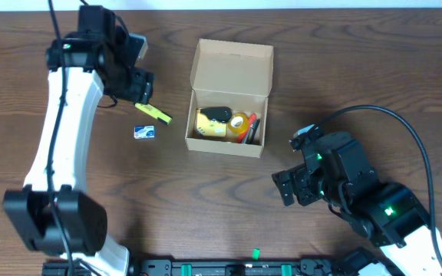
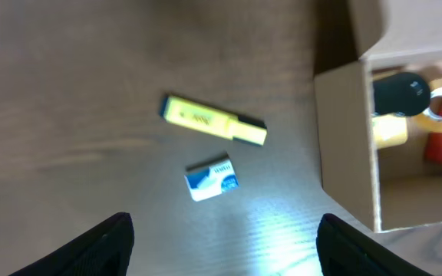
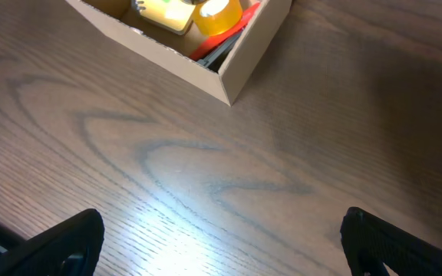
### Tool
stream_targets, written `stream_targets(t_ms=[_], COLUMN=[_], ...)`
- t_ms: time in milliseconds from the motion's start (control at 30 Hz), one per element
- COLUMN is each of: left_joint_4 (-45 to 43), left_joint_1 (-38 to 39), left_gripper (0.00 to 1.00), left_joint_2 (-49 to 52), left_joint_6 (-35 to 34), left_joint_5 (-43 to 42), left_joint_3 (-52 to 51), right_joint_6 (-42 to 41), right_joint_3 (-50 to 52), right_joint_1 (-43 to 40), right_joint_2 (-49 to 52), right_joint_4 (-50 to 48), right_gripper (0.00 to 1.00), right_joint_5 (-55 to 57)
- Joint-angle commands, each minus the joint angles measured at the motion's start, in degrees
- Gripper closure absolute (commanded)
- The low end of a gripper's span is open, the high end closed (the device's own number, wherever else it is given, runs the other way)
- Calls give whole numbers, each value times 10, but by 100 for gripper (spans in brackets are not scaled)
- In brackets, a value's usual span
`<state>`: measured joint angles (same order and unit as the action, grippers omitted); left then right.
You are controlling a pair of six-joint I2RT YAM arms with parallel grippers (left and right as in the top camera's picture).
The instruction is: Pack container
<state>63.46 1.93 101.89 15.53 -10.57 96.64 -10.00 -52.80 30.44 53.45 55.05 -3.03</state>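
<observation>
The container (image 1: pixel 226 146) is a brown cardboard box. It sits near the middle of the wooden table (image 1: pixel 344 61). Its flap lid (image 1: pixel 233 67) is open and leans back, away from the robot. Inside the box are a roll of yellow tape (image 1: pixel 239 121), a black thing (image 1: pixel 219 113), a yellow thing (image 1: pixel 208 127) and a red pen and some dark grey ones. They are packed close together, and it is hard to tell what the black and yellow things are.

Two small things lie on the table to the left of the box. One is a yellow highlighter (image 1: pixel 153 113). The other is a little blue and white packet (image 1: pixel 144 132), just beside the highlighter and closer to the robot. They do not touch each other or the box.

The left gripper (image 2: pixel 225 230) hangs over these two small things. Its two fingers (image 2: pixel 106 245) are spread wide, and nothing is between them.

The right gripper (image 3: pixel 221 230) is over bare table, to the right of the box and nearer the robot. A corner of the box shows at the top of its wrist camera view. Its fingers (image 3: pixel 60 245) are spread wide too, and it holds nothing.
</observation>
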Motion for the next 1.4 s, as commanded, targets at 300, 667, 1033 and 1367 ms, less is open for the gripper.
stream_targets(t_ms=[300,667,1033,1367], left_joint_4=[21,-111,-163,-215], left_joint_1=[-1,-1,-1,-1], left_gripper=[20,13,12,18], left_joint_2=[92,105,105,105], left_joint_6=[-26,-27,-63,-155], left_joint_5=[7,63,65,65], left_joint_3=[-94,-161,-202,-234], right_joint_6=[7,7,7,7], right_joint_3=[-3,-3,-3,-3], right_joint_1=[-5,-5,-5,-5], right_joint_2=[-3,-3,-3,-3], right_joint_4=[0,0,0,0], right_gripper=[1,1,1,1], right_joint_5=[0,0,0,0])
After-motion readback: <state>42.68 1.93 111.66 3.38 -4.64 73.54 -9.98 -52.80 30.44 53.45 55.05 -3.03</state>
